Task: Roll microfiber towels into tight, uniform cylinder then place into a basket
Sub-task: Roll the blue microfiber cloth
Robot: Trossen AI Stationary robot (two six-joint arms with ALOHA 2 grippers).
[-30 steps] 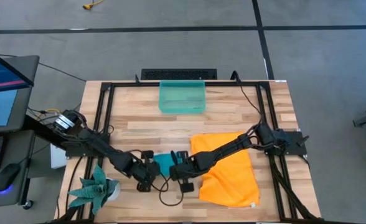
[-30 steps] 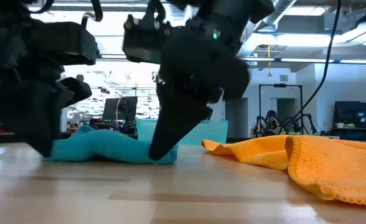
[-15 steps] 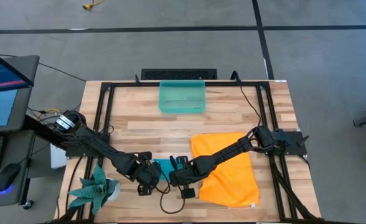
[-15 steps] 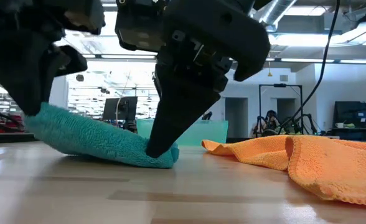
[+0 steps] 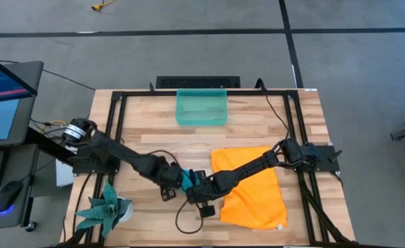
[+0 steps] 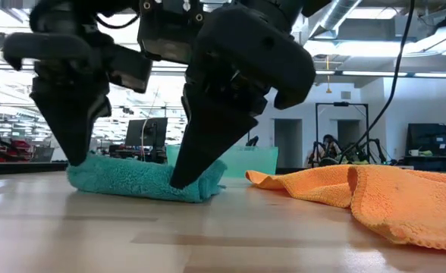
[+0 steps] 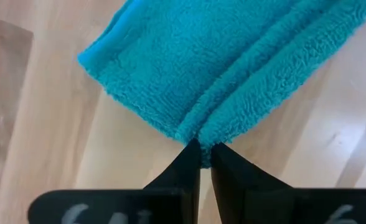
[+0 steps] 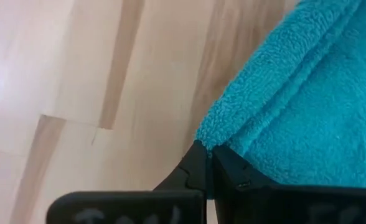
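Teal towel (image 6: 143, 180), a soft looped-pile cloth, lies bunched into a low folded wad on the pale wooden table (image 5: 147, 131) near its front edge, between the two grippers. The left gripper (image 7: 200, 163) pinches one folded edge of it between nearly closed dark fingers, and the right gripper (image 8: 206, 163) nips the opposite edge the same way, fingertips pressed close on the fabric. Just beside them the larger orange towel (image 5: 254, 186) sprawls flat and rumpled toward the right, while the translucent teal-green rectangular basket (image 5: 201, 108) stands well apart at the table's far edge, and a spiky green plant (image 5: 106, 207) sits at the front left corner.
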